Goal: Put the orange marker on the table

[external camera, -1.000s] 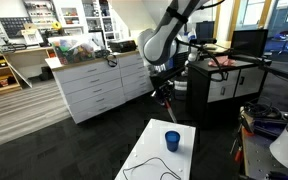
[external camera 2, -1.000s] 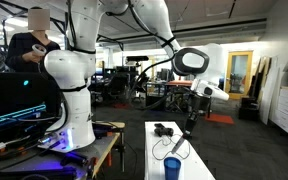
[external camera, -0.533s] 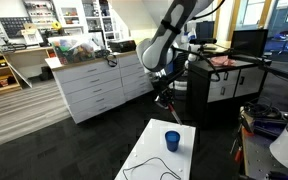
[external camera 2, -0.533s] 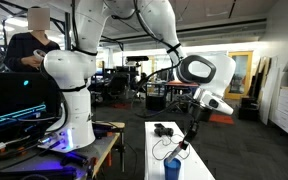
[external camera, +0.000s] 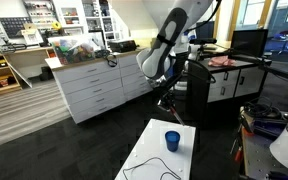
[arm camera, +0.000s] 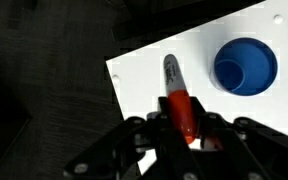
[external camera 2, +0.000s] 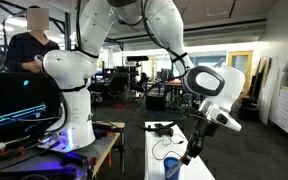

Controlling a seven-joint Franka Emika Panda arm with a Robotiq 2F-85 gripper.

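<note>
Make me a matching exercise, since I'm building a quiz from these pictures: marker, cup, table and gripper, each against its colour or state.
Things:
1. marker
2. cup
3. table
4. gripper

States:
A. white, bearing the cup
B. shut on the marker
C. blue, standing open side up
D. orange, held in the air

Pairs: 1-D, 2-C, 3-A, 4-B
</note>
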